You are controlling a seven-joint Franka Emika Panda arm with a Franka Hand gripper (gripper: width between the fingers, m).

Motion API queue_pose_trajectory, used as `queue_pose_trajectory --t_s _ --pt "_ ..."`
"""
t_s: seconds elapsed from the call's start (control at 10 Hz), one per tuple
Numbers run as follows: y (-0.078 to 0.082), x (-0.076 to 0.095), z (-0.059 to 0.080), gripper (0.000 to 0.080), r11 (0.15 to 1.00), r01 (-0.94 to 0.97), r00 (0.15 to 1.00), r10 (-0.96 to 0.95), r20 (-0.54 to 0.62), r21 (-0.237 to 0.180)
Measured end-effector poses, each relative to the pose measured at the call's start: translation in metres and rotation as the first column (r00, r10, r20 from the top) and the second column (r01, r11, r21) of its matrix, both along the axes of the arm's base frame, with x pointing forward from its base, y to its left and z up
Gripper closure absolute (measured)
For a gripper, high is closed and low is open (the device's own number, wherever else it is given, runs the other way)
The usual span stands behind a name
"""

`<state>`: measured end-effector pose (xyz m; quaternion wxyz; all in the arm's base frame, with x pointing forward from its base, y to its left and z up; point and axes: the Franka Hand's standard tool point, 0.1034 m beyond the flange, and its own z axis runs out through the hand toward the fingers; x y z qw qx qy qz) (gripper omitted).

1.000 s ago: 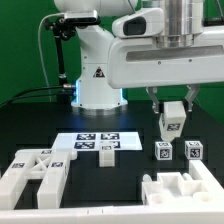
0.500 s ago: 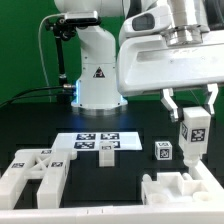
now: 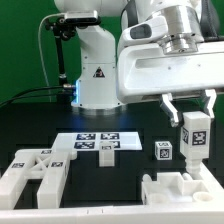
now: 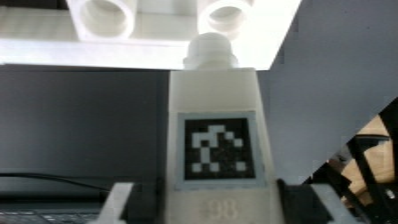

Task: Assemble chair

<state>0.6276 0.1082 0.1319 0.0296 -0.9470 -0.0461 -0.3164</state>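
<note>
My gripper [image 3: 191,110] is shut on a white chair leg [image 3: 194,136], which hangs upright with its black-and-white tag facing the camera. The leg hovers just above a chunky white chair part [image 3: 185,190] at the exterior view's lower right. In the wrist view the leg [image 4: 222,130] runs out from between my fingers [image 4: 134,203], its round peg end pointing at a white part with two holes [image 4: 157,18]. More white chair parts [image 3: 35,170] lie at the exterior view's lower left.
The marker board [image 3: 95,143] lies flat mid-table in front of the robot base [image 3: 98,75]. A small tagged block [image 3: 163,152] stands just to the exterior view's left of the held leg. The table is black.
The gripper has carried the leg toward the exterior view's right and downward. The leg now hangs long and upright over the lower-right part. Little has moved in the last half second.
</note>
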Motion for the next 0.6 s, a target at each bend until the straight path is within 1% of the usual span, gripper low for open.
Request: queue_pose_trajectory --t_s 0.1,0.2,0.3,0.6 --pt "0.002 0.011 0.000 0.0512 1.000 -0.005 1.000 0.005 0.002 -0.002" --pt "0.003 0.015 -0.007 0.0512 1.000 -0.004 1.000 0.004 0.011 -0.001" --pt "0.005 0.015 -0.016 0.0512 1.000 -0.006 1.000 0.006 0.007 -0.002" --pt "0.006 0.012 -0.031 0.0512 1.000 -0.006 1.000 0.006 -0.008 -0.005"
